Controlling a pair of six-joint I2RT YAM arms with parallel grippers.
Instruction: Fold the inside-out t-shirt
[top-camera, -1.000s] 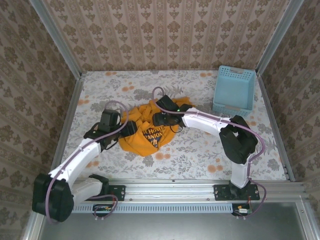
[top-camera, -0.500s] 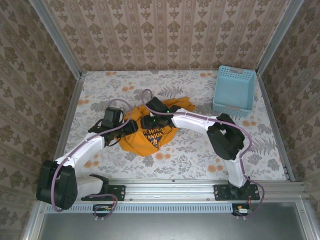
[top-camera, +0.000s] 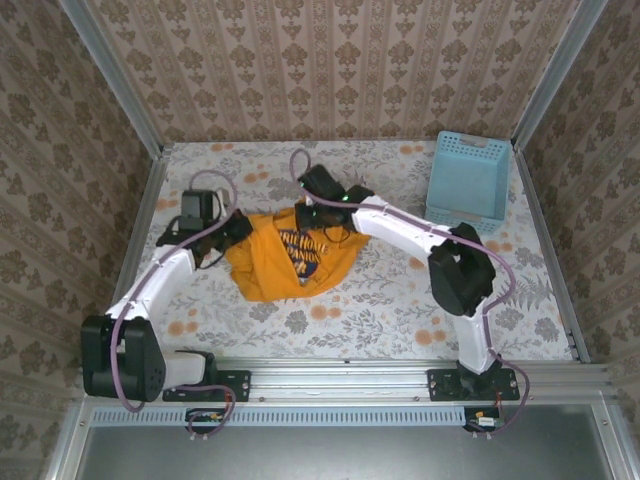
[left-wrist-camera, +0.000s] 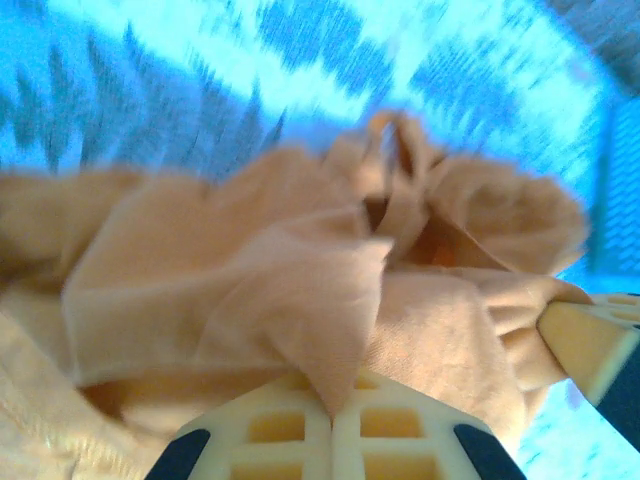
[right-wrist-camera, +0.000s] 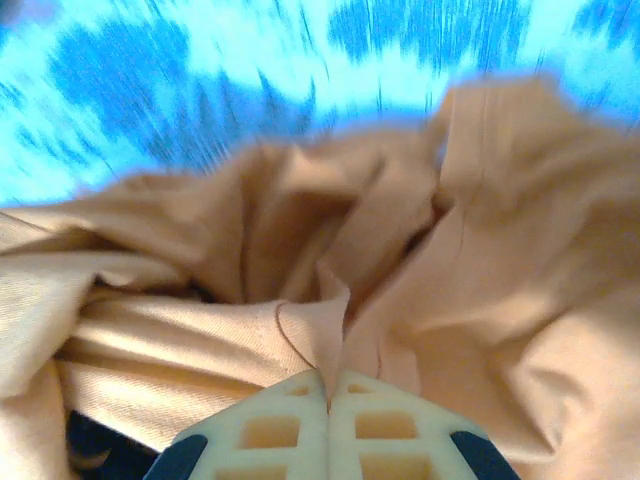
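Both my grippers are clamped on the orange-yellow t-shirt (top-camera: 285, 265) in the middle of the table (top-camera: 400, 300).

My left gripper (top-camera: 232, 228) pinches the shirt's far left edge and my right gripper (top-camera: 305, 215) pinches its far edge further right. The cloth spreads from them toward my bases in one rumpled, roughly triangular sheet. A block of dark printed lettering shows on its upper face, just beside the right gripper. At each wrist the cream fingertips are pressed together with a thin fold of fabric caught between them, left (left-wrist-camera: 332, 415) and right (right-wrist-camera: 328, 385). The cloth there is soft, deeply creased and bunched, and a stitched seam runs up from the right grip. The blue basket (top-camera: 468, 180) sits in the far right corner, well apart from the shirt.
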